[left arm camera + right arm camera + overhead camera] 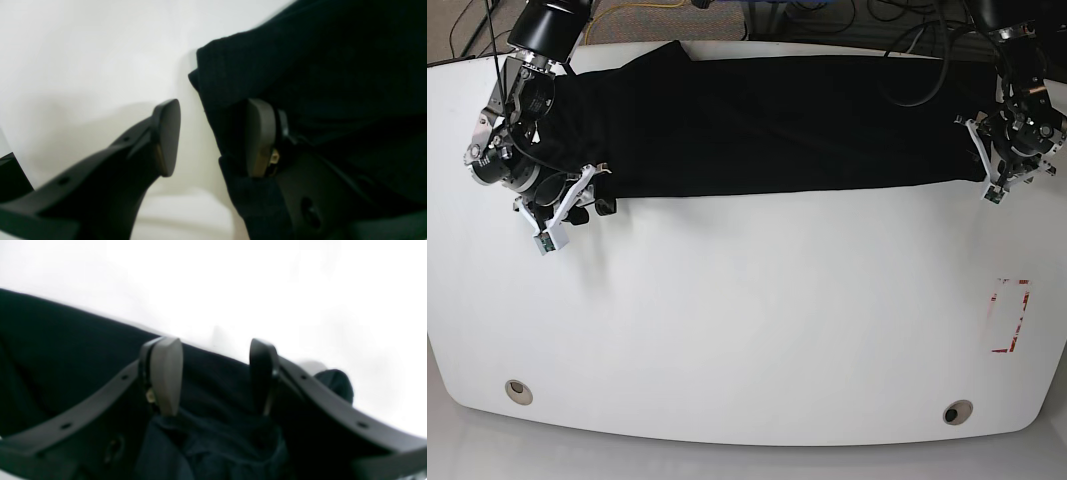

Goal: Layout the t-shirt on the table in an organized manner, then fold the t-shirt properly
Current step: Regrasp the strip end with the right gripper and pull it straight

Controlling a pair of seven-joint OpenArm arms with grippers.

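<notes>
The black t-shirt (767, 125) lies as a long flat band across the far part of the white table (747, 320). At the band's left end, my right gripper (592, 192) stands open well above the shirt's near corner. In the right wrist view dark cloth (213, 390) fills the gap between the spread fingers (166, 376) of that gripper (215, 376). At the band's right end is my left gripper (980, 165), also open. In the left wrist view this gripper (213, 136) straddles the shirt's edge (233, 83): one finger (166, 136) over bare table (83, 50), the other against cloth.
A small red-outlined rectangle (1012, 315) marks the table at the right. Two round grommet holes (518, 390) (957, 411) sit near the front edge. Cables (827, 15) run behind the far edge. Both arms reach in from the far corners.
</notes>
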